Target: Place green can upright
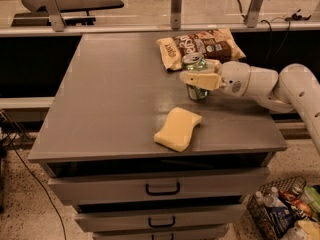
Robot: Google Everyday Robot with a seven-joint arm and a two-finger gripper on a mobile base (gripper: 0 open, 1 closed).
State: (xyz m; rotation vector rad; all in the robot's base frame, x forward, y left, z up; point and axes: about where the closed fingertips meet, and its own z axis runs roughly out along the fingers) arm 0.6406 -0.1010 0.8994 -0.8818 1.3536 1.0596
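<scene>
hidden and cut off: the arm point(280, 86) enters from the right edge, so we see no shoulder or base. the gripper point(194, 74) sits at the back right of the table point(110, 99). one pale finger point(200, 79) crosses the front of the green can point(197, 92) and covers the middle of its label. the other finger lies behind the can and is mostly out of sight. from what shows, we read the gripper as letting go of the can between the two.

the green can stands upright with its silver top facing up. its lower end is at the table surface, but we cannot tell if it bears on it. it is just in front of the snack bag point(200, 45). whether can and bag touch is hard to make out.

the bag lies flat near the back edge, and its print is too blurred to read. a yellow sponge point(177, 129) lies flat nearer the front edge, well apart from the can.

containers: under the table top are drawers point(160, 188), all closed, so their contents are hidden. the lowest is cut off by the bottom edge. on the floor at lower right is a wire basket point(260, 215), cut off by the corner. it holds bottles point(270, 198) and some packets we cannot make out.
</scene>
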